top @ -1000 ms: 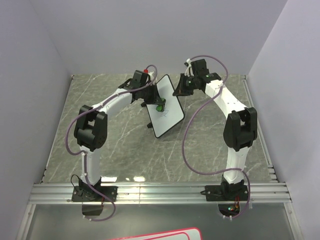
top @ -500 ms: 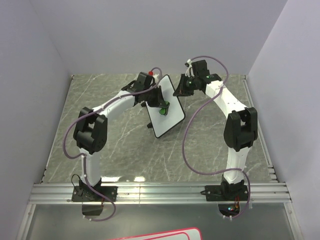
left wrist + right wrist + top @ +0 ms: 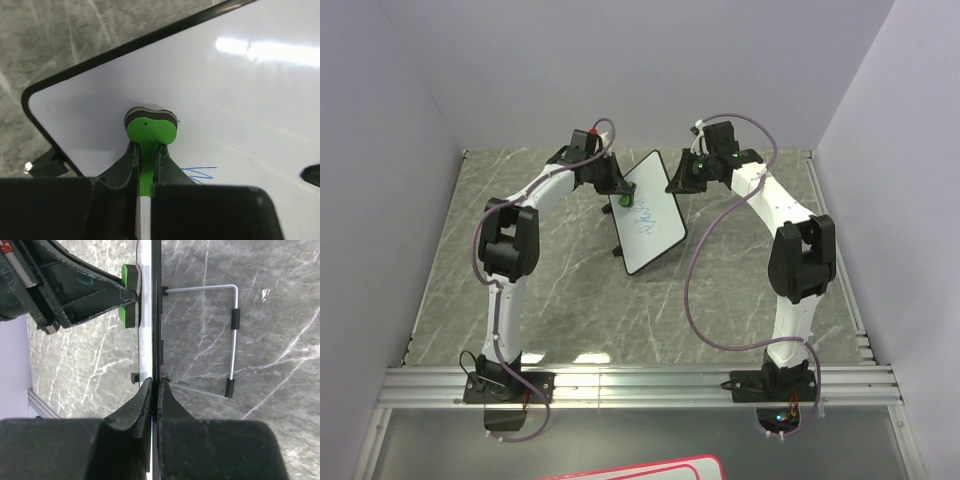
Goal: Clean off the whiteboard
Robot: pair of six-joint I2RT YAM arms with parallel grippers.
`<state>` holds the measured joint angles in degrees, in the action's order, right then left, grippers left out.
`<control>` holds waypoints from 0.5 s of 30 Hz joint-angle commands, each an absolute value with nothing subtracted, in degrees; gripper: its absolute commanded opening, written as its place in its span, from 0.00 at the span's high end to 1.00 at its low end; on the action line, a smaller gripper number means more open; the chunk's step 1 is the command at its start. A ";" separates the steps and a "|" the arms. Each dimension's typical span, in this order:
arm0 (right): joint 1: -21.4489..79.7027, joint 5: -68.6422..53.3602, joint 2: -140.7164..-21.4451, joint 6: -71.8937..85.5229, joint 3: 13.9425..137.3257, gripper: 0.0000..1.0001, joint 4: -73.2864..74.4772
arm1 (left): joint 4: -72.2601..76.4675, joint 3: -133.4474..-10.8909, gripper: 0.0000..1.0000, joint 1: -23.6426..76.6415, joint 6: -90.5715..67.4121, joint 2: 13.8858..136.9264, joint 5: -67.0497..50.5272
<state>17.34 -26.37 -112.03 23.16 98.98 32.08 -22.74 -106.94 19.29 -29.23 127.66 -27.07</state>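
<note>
The whiteboard (image 3: 655, 235) stands tilted on the marble table, with blue scribbles (image 3: 648, 226) near its middle. My left gripper (image 3: 617, 192) is shut on a green eraser (image 3: 624, 201) and presses its dark pad against the board near the upper left corner. In the left wrist view the eraser (image 3: 150, 129) sits on the board (image 3: 250, 100) between my fingertips (image 3: 146, 150), with a scribble (image 3: 200, 173) to its right. My right gripper (image 3: 678, 184) is shut on the board's right edge. In the right wrist view it (image 3: 155, 386) pinches the edge-on board (image 3: 156, 315), and the eraser (image 3: 131, 295) shows to the left.
A wire stand (image 3: 232, 335) props the board from behind. Grey walls close in the table on three sides. A metal rail (image 3: 640, 385) runs along the near edge. A pink-edged white panel (image 3: 640, 468) lies below it.
My left gripper has moved the eraser from the board's middle up toward its far left corner. The right gripper and the board have stayed put.
</note>
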 commanded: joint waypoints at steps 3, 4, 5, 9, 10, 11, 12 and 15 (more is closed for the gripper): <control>19.34 -28.04 -109.51 22.85 99.93 1.00 34.63 | -24.36 -103.47 1.00 23.37 -25.49 125.61 -30.59; 19.42 -28.04 -109.60 22.94 100.28 1.00 34.72 | -23.82 -100.05 1.00 24.86 -25.58 124.20 -30.93; 19.34 -27.95 -109.69 22.94 100.46 1.00 34.72 | -23.64 -98.54 1.00 25.57 -25.66 121.67 -31.37; 19.42 -27.86 -110.13 23.03 101.42 1.00 34.80 | -22.67 -92.56 1.00 28.38 -25.75 117.43 -33.66; 19.51 -27.86 -110.21 23.03 101.51 1.00 34.72 | -23.46 -91.77 1.00 29.00 -25.58 117.07 -34.27; 19.42 -27.95 -110.21 23.03 101.60 1.00 34.63 | -23.99 -91.58 1.00 29.18 -25.40 116.55 -34.45; 19.34 -27.95 -110.39 23.11 101.69 1.00 34.63 | -24.60 -91.41 1.00 29.27 -24.88 116.37 -34.45; 19.42 -28.39 -110.65 23.20 101.69 1.00 34.28 | -25.22 -91.23 1.00 29.27 -24.52 116.28 -34.54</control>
